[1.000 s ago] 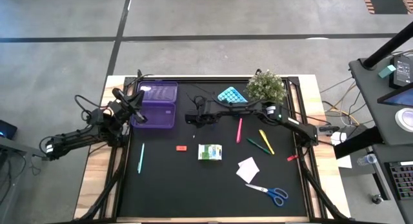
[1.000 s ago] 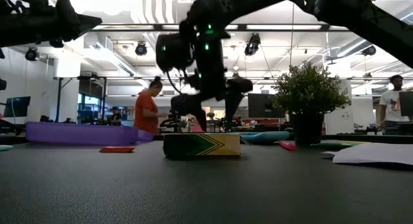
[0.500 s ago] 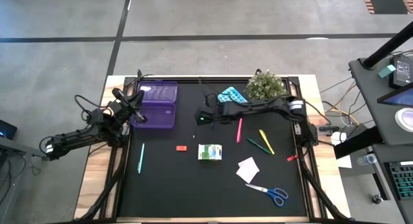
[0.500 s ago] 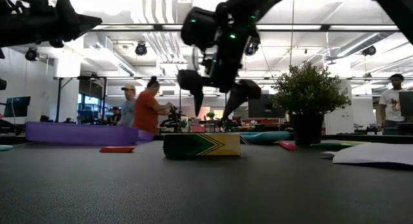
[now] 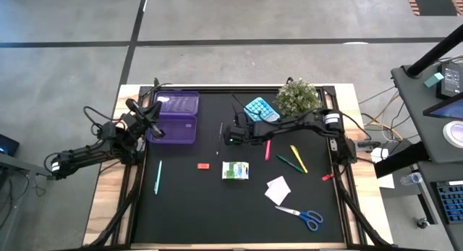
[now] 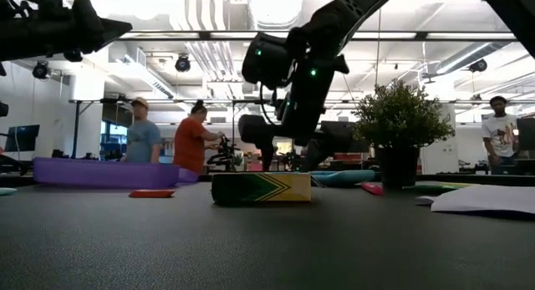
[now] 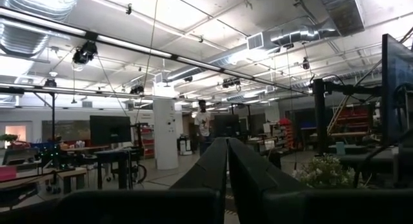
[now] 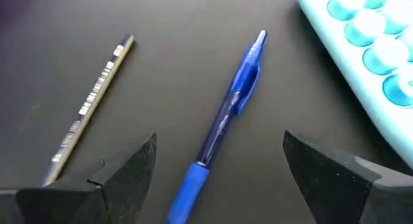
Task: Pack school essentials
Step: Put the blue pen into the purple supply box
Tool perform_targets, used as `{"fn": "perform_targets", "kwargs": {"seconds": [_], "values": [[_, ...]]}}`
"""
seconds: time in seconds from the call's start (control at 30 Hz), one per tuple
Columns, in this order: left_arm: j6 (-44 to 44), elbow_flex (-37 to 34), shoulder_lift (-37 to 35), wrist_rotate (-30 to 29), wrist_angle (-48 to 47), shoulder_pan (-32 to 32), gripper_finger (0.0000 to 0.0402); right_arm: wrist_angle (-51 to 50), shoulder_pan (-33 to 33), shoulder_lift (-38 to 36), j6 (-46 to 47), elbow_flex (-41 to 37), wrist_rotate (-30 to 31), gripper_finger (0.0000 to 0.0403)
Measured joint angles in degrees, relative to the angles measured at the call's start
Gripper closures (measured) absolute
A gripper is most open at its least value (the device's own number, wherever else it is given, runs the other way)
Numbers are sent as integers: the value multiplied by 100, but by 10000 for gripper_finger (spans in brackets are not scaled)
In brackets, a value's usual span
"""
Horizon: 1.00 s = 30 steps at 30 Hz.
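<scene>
Two dark fingers of my right gripper (image 8: 219, 179), spread wide and empty, straddle a glossy blue pen (image 8: 226, 117) lying flat on the matte black table (image 5: 188, 207) at centre, beyond the green-white pack (image 5: 235, 170), my arm stretched leftward.

A blue pen (image 8: 222, 124) and a dark pencil (image 8: 90, 104) lie flat, apart, on the black mat.
</scene>
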Motion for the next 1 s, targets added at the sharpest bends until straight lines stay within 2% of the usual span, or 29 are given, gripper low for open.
{"fn": "perform_targets", "kwargs": {"seconds": [0.47,0.63,1.0], "values": [[-2,0,0,2,-4,0,402,144,-54,125,-214,-9,98,84],[-2,0,0,0,-3,0,402,336,-99,125,-515,-113,-304,145],[-2,0,0,2,-2,-4,402,512,-181,116,-679,-306,-291,305]]}}
